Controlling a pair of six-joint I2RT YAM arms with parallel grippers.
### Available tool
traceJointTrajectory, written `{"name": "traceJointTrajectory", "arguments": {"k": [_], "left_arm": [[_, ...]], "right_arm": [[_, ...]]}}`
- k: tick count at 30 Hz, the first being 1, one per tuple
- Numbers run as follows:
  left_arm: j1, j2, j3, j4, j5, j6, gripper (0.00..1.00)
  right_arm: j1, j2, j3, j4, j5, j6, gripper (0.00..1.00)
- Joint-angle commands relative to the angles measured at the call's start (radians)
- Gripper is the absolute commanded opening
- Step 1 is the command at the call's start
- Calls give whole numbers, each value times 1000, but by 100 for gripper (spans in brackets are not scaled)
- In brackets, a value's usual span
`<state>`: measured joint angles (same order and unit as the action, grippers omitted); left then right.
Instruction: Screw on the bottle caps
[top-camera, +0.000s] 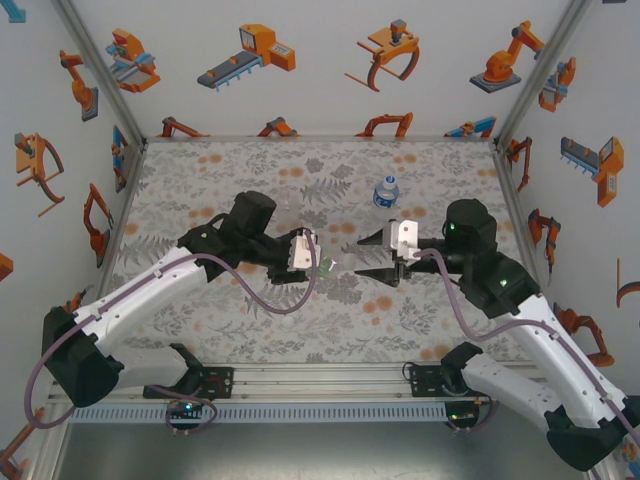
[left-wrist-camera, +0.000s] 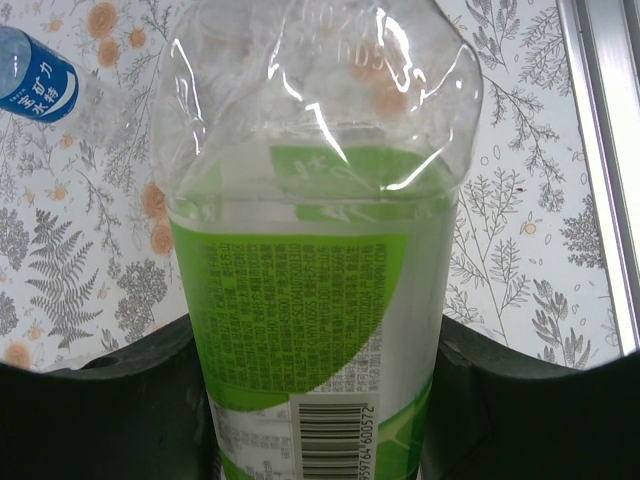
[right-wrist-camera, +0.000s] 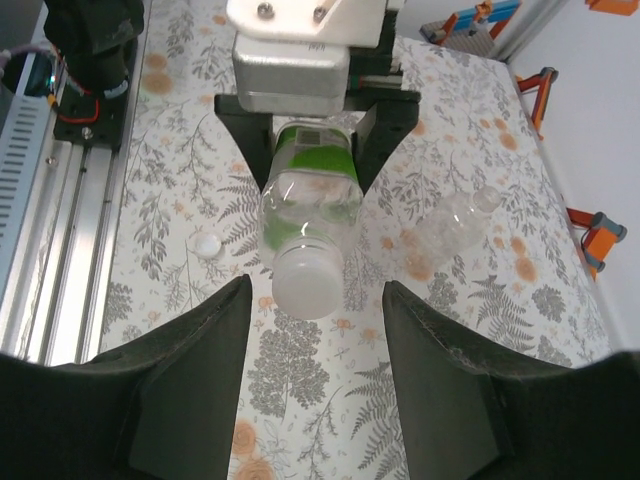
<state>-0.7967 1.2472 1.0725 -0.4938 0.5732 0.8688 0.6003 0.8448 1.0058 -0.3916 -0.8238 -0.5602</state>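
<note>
1. Left pincer (top-camera: 312, 252) is clamped around the green-labelled bottle (right-wrist-camera: 310, 200), gripping it at the label end. In the left wrist view its dark jaws press against both sides of the bottle's body, just above the barcode.
2. That bottle is held off the counter (top-camera: 200, 180), lying roughly level near the middle, with its neck pointing at the right pincer (top-camera: 364, 259).
3. A white cap (right-wrist-camera: 305, 285) sits on the mouth of the held bottle. Whether it is threaded down tight cannot be told.
4. The right pincer is partly open. In its own wrist view the two dark fingers (right-wrist-camera: 190, 380) stand either side of the capped neck, apart from it, with patterned cloth showing in the gaps.
5. A loose cap (right-wrist-camera: 208, 245) lies flat on the counter, beside the held bottle on the side nearer the rail at the arms' bases.
6. The clear bottle (right-wrist-camera: 455, 222) lies on its side on the counter, on the far side of the held bottle, touching neither pincer.
7. The blue-labelled bottle (top-camera: 386, 192) stands upright farther back on the counter, beyond the right pincer and well apart from both arms.
</note>
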Motion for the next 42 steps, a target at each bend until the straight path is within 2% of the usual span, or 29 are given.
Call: {"name": "traceJointTrajectory", "arguments": {"k": [1, 13, 23, 26, 30, 32, 36, 42], "left_arm": [[9, -3, 32, -15, 31, 15, 0], [24, -1, 35, -4, 46, 3, 0], [25, -1, 35, -3, 48, 1, 0], [27, -2, 35, -1, 51, -2, 0], [34, -5, 28, 19, 45, -23, 0], [42, -4, 28, 27, 35, -33, 0], [57, 0, 27, 47, 30, -50, 0], [69, 17, 29, 55, 27, -59, 0]], "right_arm": [[13, 4, -30, 32, -35, -69, 53], [59, 44, -37, 44, 33, -66, 49], [77, 63, -39, 72, 74, -36, 37], [81, 63, -48, 96, 108, 39, 27], [81, 59, -80, 182, 178, 308, 12], [81, 62, -101, 240, 223, 525, 0], [81, 80, -125, 313, 420, 1077, 0], [77, 98, -123, 148, 598, 1738, 0]]}}
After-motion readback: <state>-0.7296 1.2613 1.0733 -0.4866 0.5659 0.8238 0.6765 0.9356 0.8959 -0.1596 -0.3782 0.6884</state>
